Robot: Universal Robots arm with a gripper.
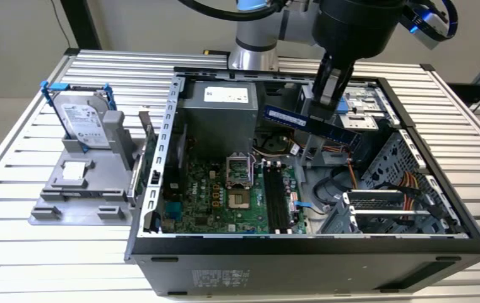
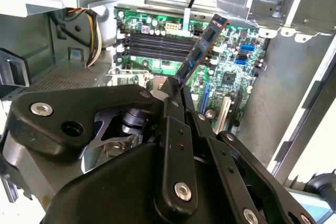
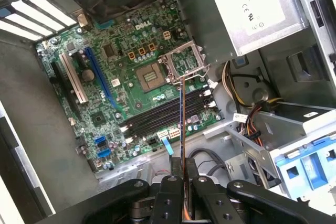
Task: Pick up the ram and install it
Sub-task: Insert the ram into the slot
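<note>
My gripper [image 1: 328, 104] hangs over the open computer case [image 1: 172, 126], shut on the ram [image 1: 307, 123], a long thin dark blue stick with a white label. The stick is held clear of the motherboard [image 1: 215, 196] and slants down toward the exterior view's right. In the second wrist view the ram [image 2: 202, 51] sticks out from the gripper [image 2: 176, 90] above the black memory slots [image 2: 157, 45]. Seen edge-on in the first wrist view, the ram [image 3: 181, 129] runs from the gripper [image 3: 182, 179] across the memory slots [image 3: 163, 114]. The slots [image 1: 278, 199] hold no stick.
A grey power supply [image 1: 219, 113] stands at the case's back, with the processor socket [image 1: 235, 177] beside the slots. Cables and a drive cage [image 1: 391, 183] fill the case's right side. Outside, on the exterior view's left, a hard drive in a blue frame [image 1: 84, 120] stands on a grey fixture [image 1: 80, 189].
</note>
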